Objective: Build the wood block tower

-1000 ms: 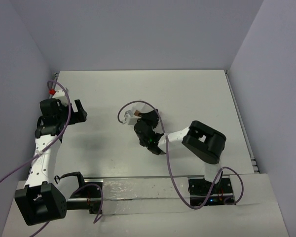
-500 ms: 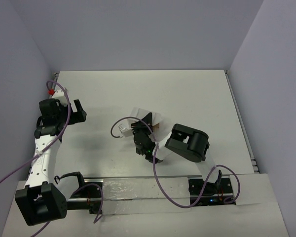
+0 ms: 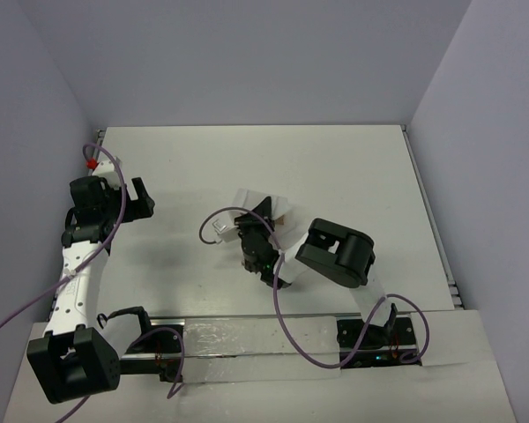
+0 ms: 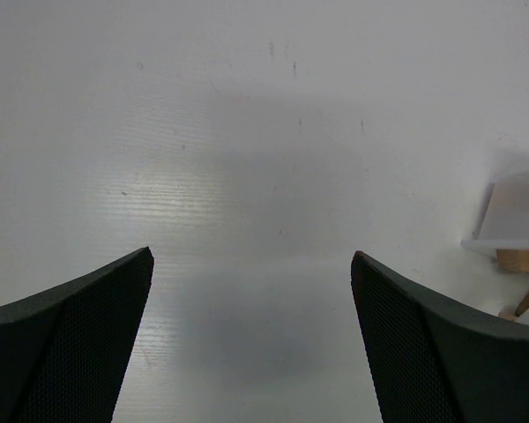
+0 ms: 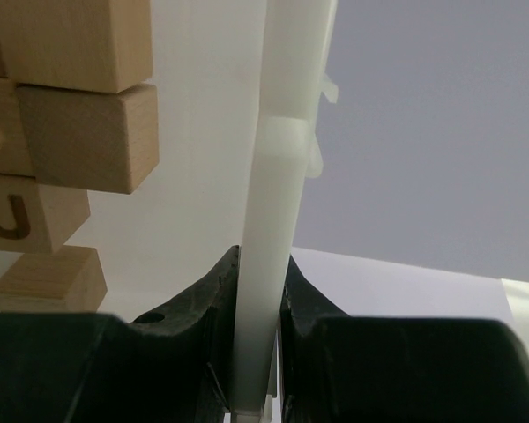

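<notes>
While the white bin [image 5: 278,176] is pinched by its wall in the right end effector [image 5: 257,264] — likely for tipping — the wood blocks [image 5: 79,132] are heaped inside it, unstacked; the left end effector [image 4: 251,264] is held spread above the surface [image 4: 247,106].

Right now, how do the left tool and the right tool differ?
The left tool stands wide open, holding nothing; the right tool is shut on the wall of the white bin. The left tool faces the table near its left edge; the right tool is mid-table, with wood blocks beside it. Both have dark fingers.
</notes>
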